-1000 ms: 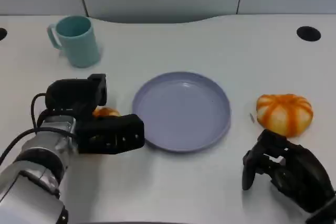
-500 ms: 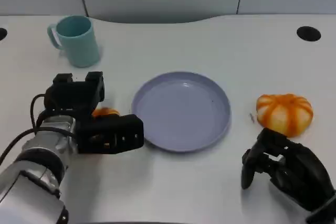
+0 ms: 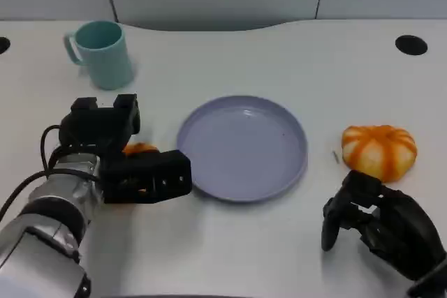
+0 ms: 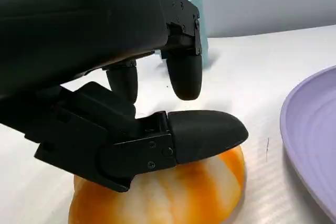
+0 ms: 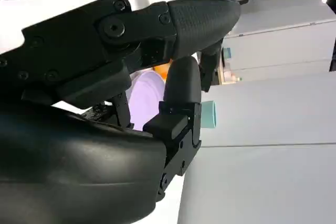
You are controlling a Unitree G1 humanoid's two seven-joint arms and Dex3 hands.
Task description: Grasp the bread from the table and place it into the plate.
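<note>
**Two breads on the table, none in the plate**

One small orange bread [image 3: 140,149] lies on the white table [image 3: 230,249], just left of the purple plate [image 3: 242,146]. The left hand [image 3: 120,151] is over this bread. In the left wrist view, one black finger [image 4: 202,135] lies across the top of the bread [image 4: 173,195], and the other fingers hang just above it. The hand does not squeeze it.

The plate sits in the middle of the table with nothing in it.

A bigger orange and white bread [image 3: 378,151] lies to the right of the plate, a little apart from it. The right hand [image 3: 380,225] hovers a little above the table near this bread, closer to the robot. Its fingers are curled in and hold nothing.

A blue-green cup [image 3: 102,54] stands at the far left of the table, well apart from the plate.
</note>
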